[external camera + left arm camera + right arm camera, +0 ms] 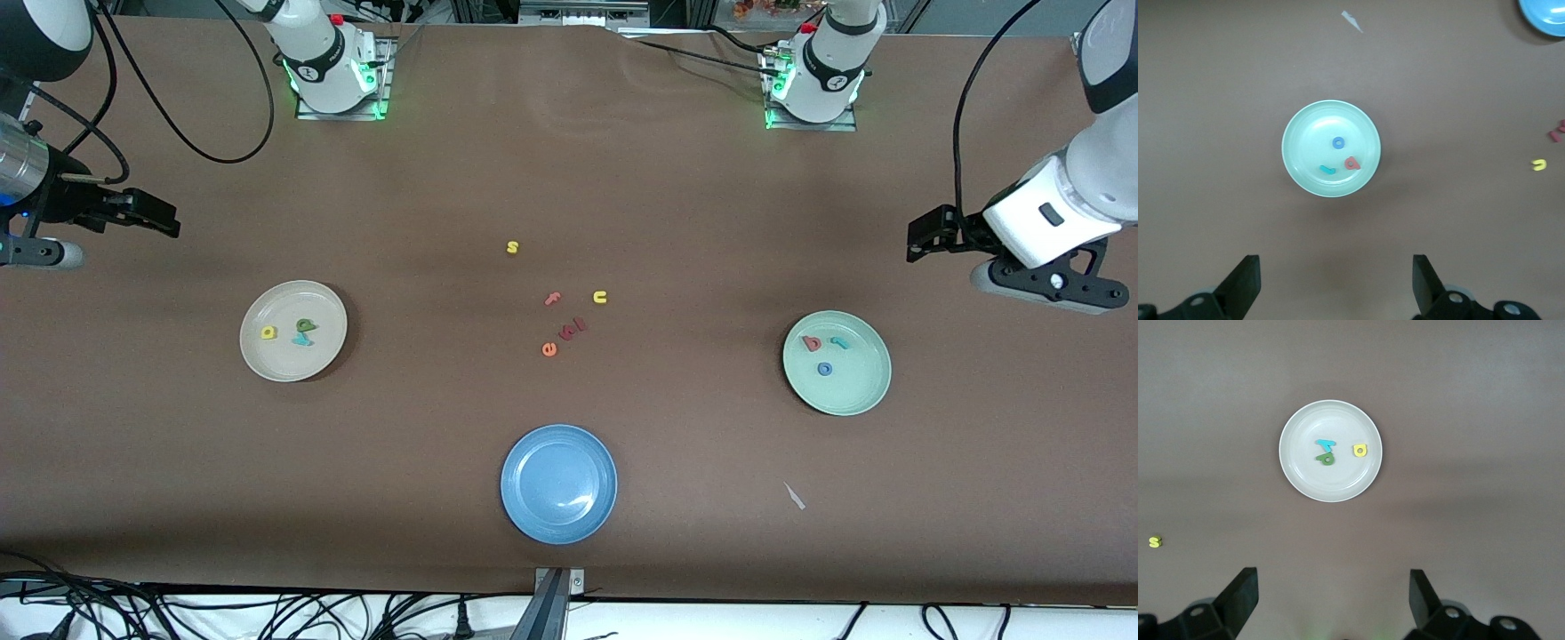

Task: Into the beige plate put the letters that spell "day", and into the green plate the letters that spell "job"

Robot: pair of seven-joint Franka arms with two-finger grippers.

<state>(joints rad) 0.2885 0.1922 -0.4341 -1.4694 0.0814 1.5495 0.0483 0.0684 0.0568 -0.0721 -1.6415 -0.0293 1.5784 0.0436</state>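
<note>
The beige plate (286, 360) (1338, 483) lies toward the right arm's end of the table and holds the yellow a (268, 333) (1360, 450), green d (306, 325) (1326, 458) and teal y (302, 340) (1325, 444). In the green plate (855, 391) (1301, 130), toward the left arm's end, lie the salmon b (811, 343) (1351, 163), teal j (839, 341) (1327, 169) and blue o (825, 369) (1338, 142). My right gripper (169, 220) (1333, 583) hangs open and empty over bare table near the beige plate. Near the green plate, my left gripper (916, 242) (1336, 267) is likewise open and empty.
Loose letters lie mid-table: a yellow s (512, 247), pink f (553, 299), yellow u (600, 297), dark red pieces (573, 329) and an orange e (549, 349). A blue plate (558, 507) sits nearest the front camera. A white scrap (794, 496) lies nearer the camera than the green plate.
</note>
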